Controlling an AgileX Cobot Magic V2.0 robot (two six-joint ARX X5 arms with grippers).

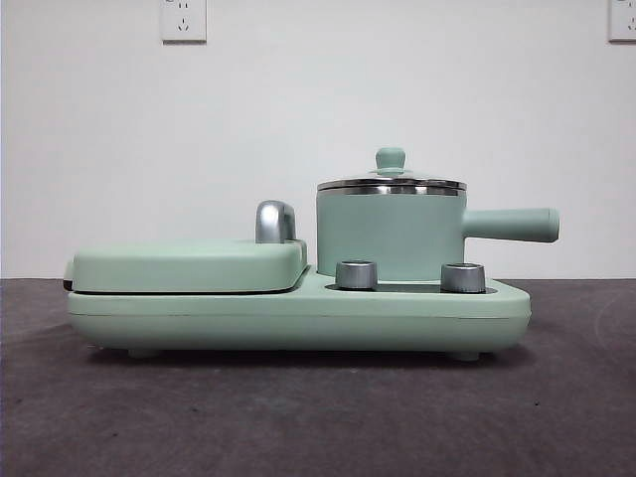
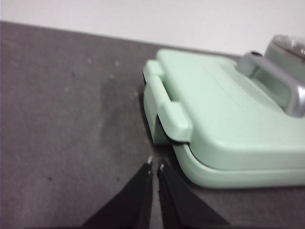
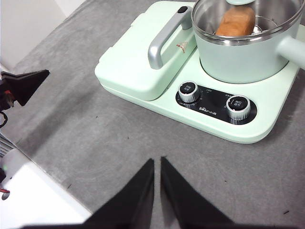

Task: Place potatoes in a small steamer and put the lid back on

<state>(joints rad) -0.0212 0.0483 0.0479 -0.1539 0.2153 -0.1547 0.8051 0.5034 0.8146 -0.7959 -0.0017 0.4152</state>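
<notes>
You have the steamer (image 1: 391, 237) sitting on the right half of the green cooker base (image 1: 298, 316), with its straight handle (image 1: 511, 225) pointing away from the griddle cover (image 1: 189, 264). The lid (image 1: 391, 183) is on the steamer, its steel rim seated on the pot's rim and its green knob upright on top. In the right wrist view you can see the potato through the glass, lying inside the steamer. Two steel dials (image 3: 189, 91) sit on the base just in front of the steamer, and the cover's chrome handle (image 1: 275, 221) stands just beside it.

Your left gripper (image 2: 155, 166) hangs over the grey counter (image 2: 71, 124) near the griddle end of the base, well apart from the steamer; its jaws are clenched together, grasping nothing. Your right gripper (image 3: 157, 162) is over the counter in front of the base, on the dial side, also well apart from the steamer, with its jaws pressed nearly together and nothing between them. In the right wrist view the other arm's black tip shows out beyond the griddle end of the base.
</notes>
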